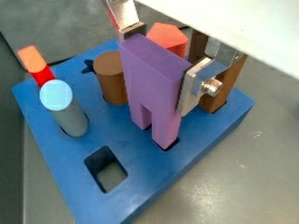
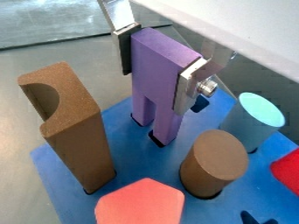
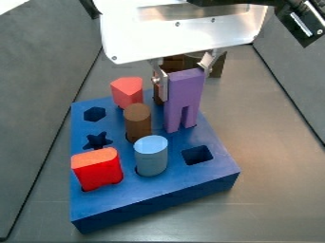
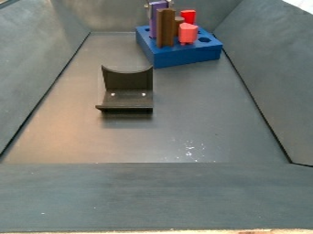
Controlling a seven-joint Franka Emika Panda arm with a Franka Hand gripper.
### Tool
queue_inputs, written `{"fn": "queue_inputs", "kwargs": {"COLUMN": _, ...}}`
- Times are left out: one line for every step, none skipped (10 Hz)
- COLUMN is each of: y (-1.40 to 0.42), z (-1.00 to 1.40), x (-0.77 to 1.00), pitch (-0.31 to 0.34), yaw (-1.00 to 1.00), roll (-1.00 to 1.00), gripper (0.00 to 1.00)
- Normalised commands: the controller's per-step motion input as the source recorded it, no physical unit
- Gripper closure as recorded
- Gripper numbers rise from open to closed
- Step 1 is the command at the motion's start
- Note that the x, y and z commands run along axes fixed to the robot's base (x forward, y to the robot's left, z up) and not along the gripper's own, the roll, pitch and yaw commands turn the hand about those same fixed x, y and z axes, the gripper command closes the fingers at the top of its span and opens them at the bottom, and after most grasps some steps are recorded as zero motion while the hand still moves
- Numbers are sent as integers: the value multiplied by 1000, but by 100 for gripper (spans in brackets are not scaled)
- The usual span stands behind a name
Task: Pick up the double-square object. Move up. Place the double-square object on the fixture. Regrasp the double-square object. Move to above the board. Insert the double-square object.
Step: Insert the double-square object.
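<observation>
While your claw (image 2: pixel 158 61) sits over the middle of one edge of the board (image 1: pixel 211 131), it grips the double-square object (image 1: pixel 158 83), the purple block, with one silver finger (image 1: pixel 198 83) pressed flat on its side and the other finger (image 2: pixel 121 35) on the opposite side. The block stands upright, and its two stepped legs reach down into a cut-out midway along the board's edge; in a wrist view the feet seem to be at or just inside the hole's rim, though you cannot tell how deep they go.

Around the block on the board stand a brown cylinder (image 1: pixel 111 77), a tall brown block with a curved notch (image 2: pixel 68 118), a pale blue cylinder (image 3: pixel 151 155), a red pentagon peg (image 3: pixel 125 91) and a red rounded-square block (image 3: pixel 97 169). An empty square hole (image 1: pixel 107 168) lies near one board corner.

The fixture (image 4: pixel 126 90) stands bare on the floor, well apart from the board, so the regrasp looks done. You are judged to be in the last step, the insertion.

The next move likely calls for a straight push downward, keeping the block vertical so both legs slide in without jamming, then opening the fingers and lifting clear of the neighbouring pegs.
</observation>
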Motion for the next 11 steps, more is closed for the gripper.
{"fn": "queue_inputs", "kwargs": {"y": 0, "z": -86, "x": 0, "pitch": 19, "yaw": -194, "roll": 100, "gripper": 100}}
{"fn": "queue_inputs", "kwargs": {"y": 0, "z": -89, "x": -3, "pitch": 13, "yaw": -337, "roll": 0, "gripper": 100}}
{"fn": "queue_inputs", "kwargs": {"y": 23, "z": -169, "x": -157, "pitch": 0, "yaw": -434, "roll": 0, "gripper": 100}}
{"fn": "queue_inputs", "kwargs": {"y": 0, "z": -237, "x": -117, "pitch": 0, "yaw": -414, "roll": -13, "gripper": 100}}
{"fn": "queue_inputs", "kwargs": {"y": 0, "z": -360, "x": -57, "pitch": -10, "yaw": -271, "roll": 0, "gripper": 100}}
{"fn": "queue_inputs", "kwargs": {"y": 0, "z": -517, "x": -46, "pitch": -91, "yaw": 0, "roll": 26, "gripper": 100}}
{"fn": "queue_inputs", "kwargs": {"y": -29, "z": -757, "x": 0, "pitch": -171, "yaw": 0, "roll": 11, "gripper": 100}}
{"fn": "queue_inputs", "kwargs": {"y": -49, "z": -886, "x": 0, "pitch": -191, "yaw": 0, "roll": 0, "gripper": 100}}
{"fn": "queue_inputs", "kwargs": {"y": -43, "z": -800, "x": 0, "pitch": -196, "yaw": 0, "roll": 0, "gripper": 100}}
{"fn": "queue_inputs", "kwargs": {"y": 0, "z": -303, "x": 0, "pitch": -77, "yaw": 0, "roll": -11, "gripper": 100}}
{"fn": "queue_inputs", "kwargs": {"y": 63, "z": 0, "x": 0, "pitch": 0, "yaw": 0, "roll": -57, "gripper": 100}}
